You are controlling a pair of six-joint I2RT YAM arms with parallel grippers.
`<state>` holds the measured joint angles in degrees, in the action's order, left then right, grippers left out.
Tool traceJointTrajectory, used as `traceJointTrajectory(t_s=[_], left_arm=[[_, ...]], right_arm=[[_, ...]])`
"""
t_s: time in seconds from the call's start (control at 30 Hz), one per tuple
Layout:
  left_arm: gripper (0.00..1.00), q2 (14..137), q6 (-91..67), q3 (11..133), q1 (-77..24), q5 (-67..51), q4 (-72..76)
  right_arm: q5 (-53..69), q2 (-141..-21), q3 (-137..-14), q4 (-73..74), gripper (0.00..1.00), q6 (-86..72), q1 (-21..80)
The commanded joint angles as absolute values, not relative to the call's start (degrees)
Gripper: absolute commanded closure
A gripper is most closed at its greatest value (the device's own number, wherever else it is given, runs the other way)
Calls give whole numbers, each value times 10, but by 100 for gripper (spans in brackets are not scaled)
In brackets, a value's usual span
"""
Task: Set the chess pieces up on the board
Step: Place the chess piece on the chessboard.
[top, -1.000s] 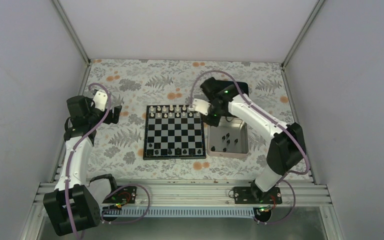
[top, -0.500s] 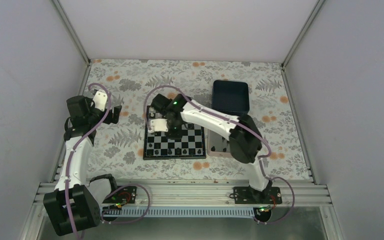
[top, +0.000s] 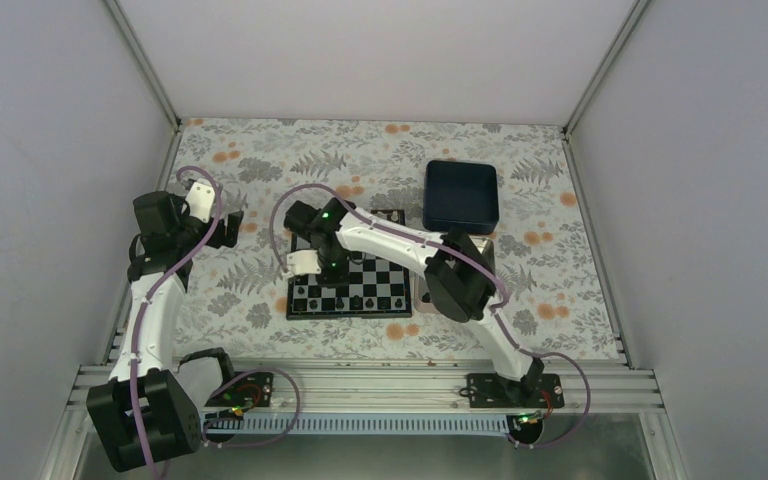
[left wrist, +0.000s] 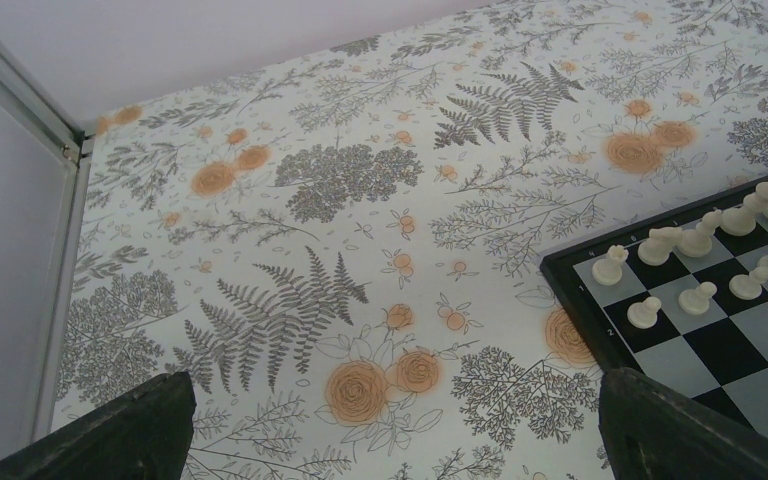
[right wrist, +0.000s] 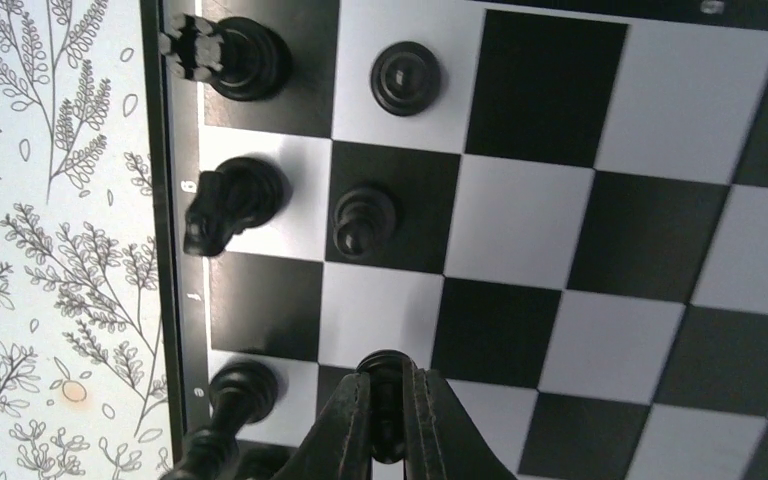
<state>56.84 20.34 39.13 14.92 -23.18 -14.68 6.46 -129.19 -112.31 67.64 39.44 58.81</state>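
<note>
black pieces (right wrist: 232, 200) crowding board (right wrist: 600, 220) edge, middle squares bare

You're working inside a plain booth. It has a pale back wall (top: 380, 50), a left wall (top: 40, 150) and a right wall (top: 710, 200), all matte lilac-white and joined by slim aluminium corner posts (top: 143, 62). Your table wears a floral tablecloth (top: 260, 160), with grey ferns and orange blossoms on white. Along the near edge runs a ribbed aluminium rail (top: 380, 383), with a sheet-metal ledge (top: 360, 455) below it. The light is soft and even, and shadows are faint.
</note>
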Motion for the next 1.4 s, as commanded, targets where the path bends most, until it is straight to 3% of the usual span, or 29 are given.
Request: traceJointTrajectory(t_s=[0.0,1.23,1.37], left_arm=[[0,559,201,391,152,-243,-135],[0,555,202,387,157,-250,-135],[0,555,203,387,157,-250,-135]], right_arm=[[82,-1316,-1143,690,95,404,598],[65,-1344,-1143,687,95,402,605],[66,-1342,-1146,687,89,401,605]])
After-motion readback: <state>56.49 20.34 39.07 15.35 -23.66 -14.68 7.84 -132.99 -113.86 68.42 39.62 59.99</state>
